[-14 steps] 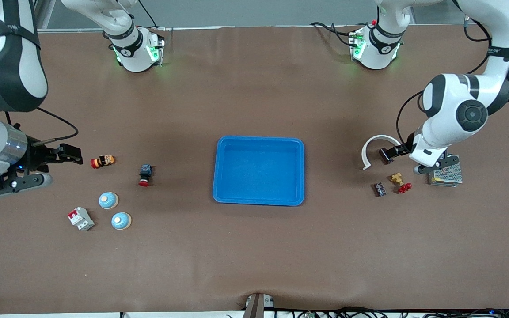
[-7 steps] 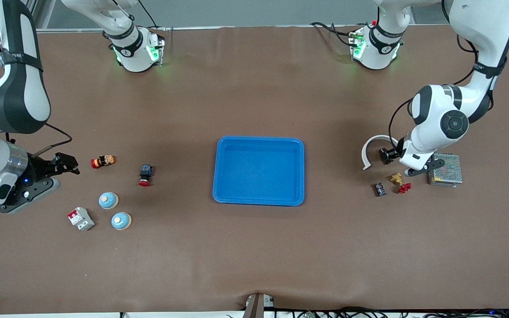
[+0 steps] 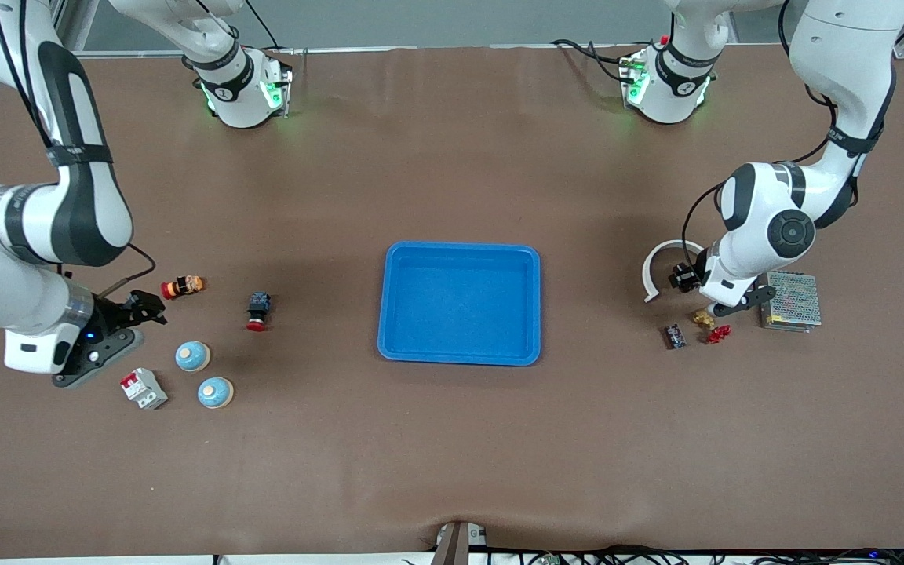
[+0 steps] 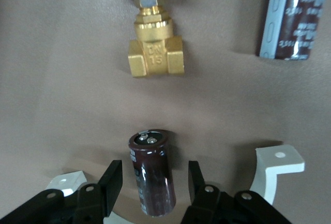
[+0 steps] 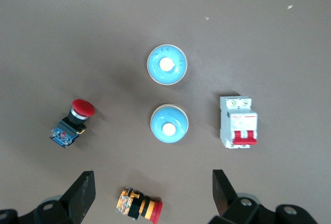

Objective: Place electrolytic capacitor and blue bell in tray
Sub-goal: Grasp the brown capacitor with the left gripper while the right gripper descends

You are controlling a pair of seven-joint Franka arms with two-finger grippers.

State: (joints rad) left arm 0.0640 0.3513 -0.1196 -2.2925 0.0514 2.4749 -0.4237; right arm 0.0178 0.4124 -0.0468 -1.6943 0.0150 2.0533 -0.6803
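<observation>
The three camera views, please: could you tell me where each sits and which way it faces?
Front view: high across the table, facing both arms and the shallow bright-blue plastic tray.
Left wrist view: looks down past open left end effector at dark cylindrical capacitor.
Right wrist view: looks down past open right end effector; shares two blue dome bells with front.

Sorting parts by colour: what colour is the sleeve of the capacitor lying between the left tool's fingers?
Dark brown, on the capacitor; left wrist view shows it best.
</observation>
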